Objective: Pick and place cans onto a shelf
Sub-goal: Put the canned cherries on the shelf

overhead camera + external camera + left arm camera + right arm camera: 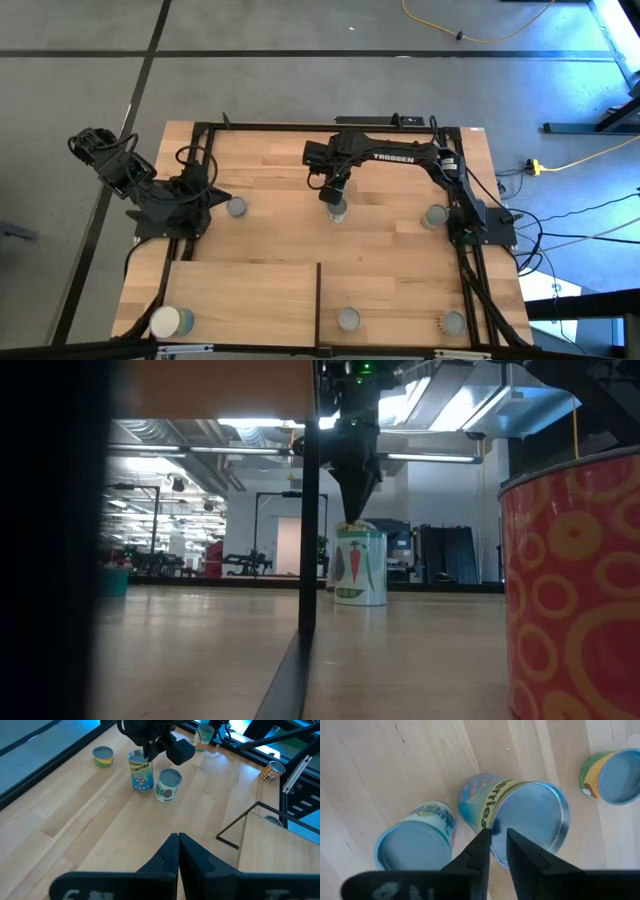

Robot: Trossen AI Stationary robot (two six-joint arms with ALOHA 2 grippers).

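High view: the right gripper (335,196) is seen at frame centre, its narrowly parted fingers straddling the rim of the cherries can (520,815), unclamped. The left gripper (178,851) is pressed closed, empty. The shelf (240,290) occupies the lower left.

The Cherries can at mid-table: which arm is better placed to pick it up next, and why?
The right. Its hand is directly over the Cherries can, fingers nearly closed at the rim. The left hand is shut and parked at the table's left side, well away from that can.
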